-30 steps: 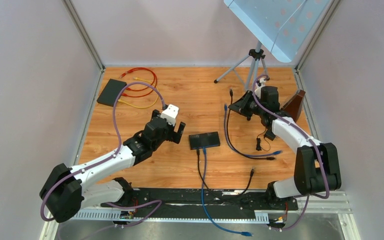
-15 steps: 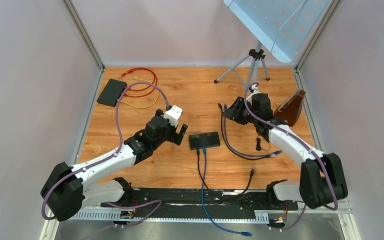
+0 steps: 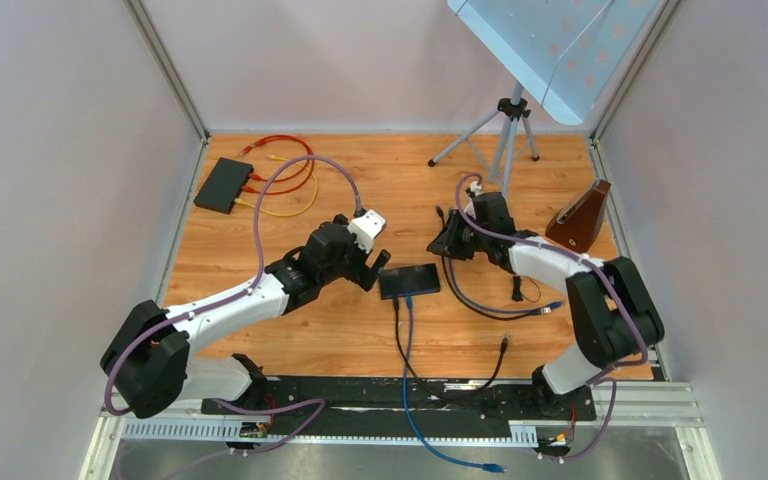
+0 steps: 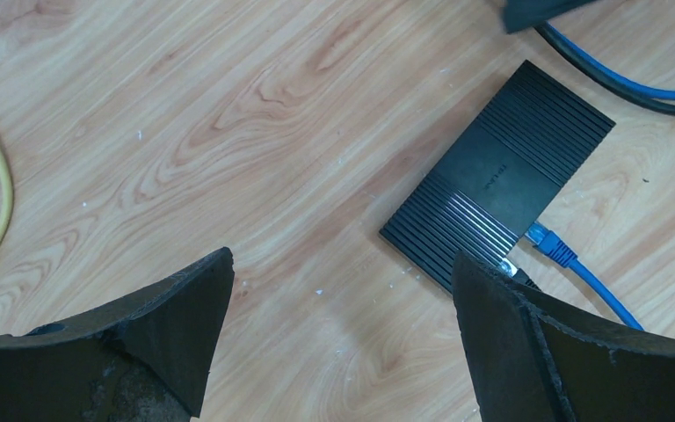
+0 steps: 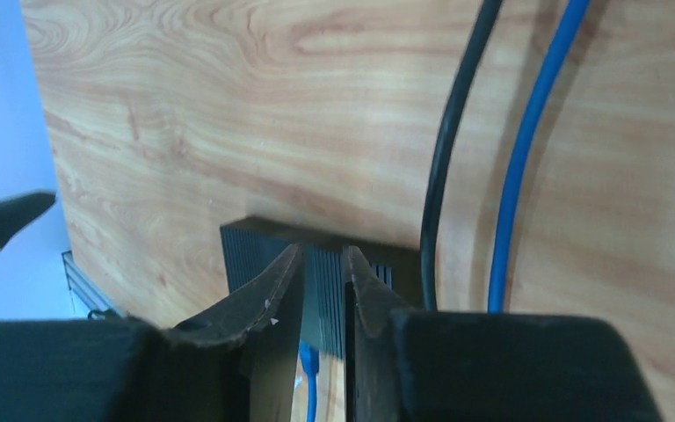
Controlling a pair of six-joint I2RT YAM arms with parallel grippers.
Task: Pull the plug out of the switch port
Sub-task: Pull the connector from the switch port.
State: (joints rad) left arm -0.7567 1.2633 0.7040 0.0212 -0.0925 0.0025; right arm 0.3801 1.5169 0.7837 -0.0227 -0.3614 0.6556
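Plugs stay seated in the switch (image 4: 501,171): a blue plug (image 4: 549,244) and a black plug (image 4: 510,266) side by side on its near edge, their cables running down toward the bottom of the overhead view. The switch lies on the wooden table (image 3: 380,190) at the centre of that frame and has not shifted over the last second.

What has changed is the arms. The left gripper (image 4: 341,272) has slid in from the left and now hangs just beside the switch's left end, its fingers spread as wide as they go and holding nothing. The right gripper (image 5: 321,264) has moved a little closer over the last second, to a spot just above and right of the switch. Its fingers are almost together, with a thin gap through which the ribbed top of the switch shows; nothing sits between them. A loose black cable (image 5: 446,167) and a loose blue cable (image 5: 520,167) lie just beside it; it may have let one go on the way, though the overhead view is too small to say.

Both arms are closing on the switch, so the pull itself has not begun. A likely reading is that one gripper will steady the box while the other takes a plug.
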